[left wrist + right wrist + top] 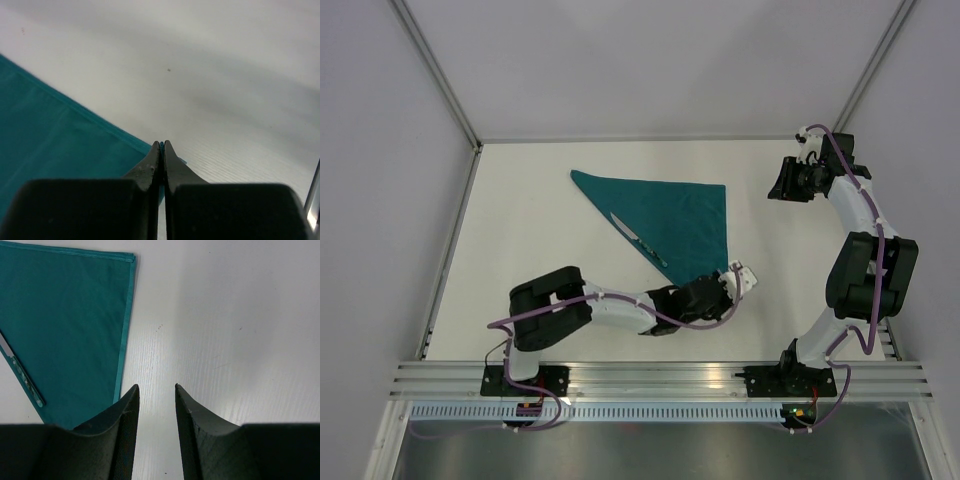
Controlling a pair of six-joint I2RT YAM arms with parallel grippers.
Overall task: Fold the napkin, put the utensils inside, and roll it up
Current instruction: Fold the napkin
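The teal napkin [670,215] lies folded into a triangle in the middle of the table. A slim silvery utensil [638,238] lies on it along its left diagonal edge. My left gripper [732,278] is at the napkin's near corner, shut on the cloth's edge; a teal sliver shows between the closed tips in the left wrist view [161,146]. My right gripper [780,182] hovers open and empty to the right of the napkin's far right corner. In the right wrist view the gripper [156,388] is over bare table, with the napkin [65,325] and utensil [22,377] to its left.
The white table [520,200] is bounded by a metal frame and grey walls at the back and sides. An aluminium rail [660,378] runs along the near edge by the arm bases.
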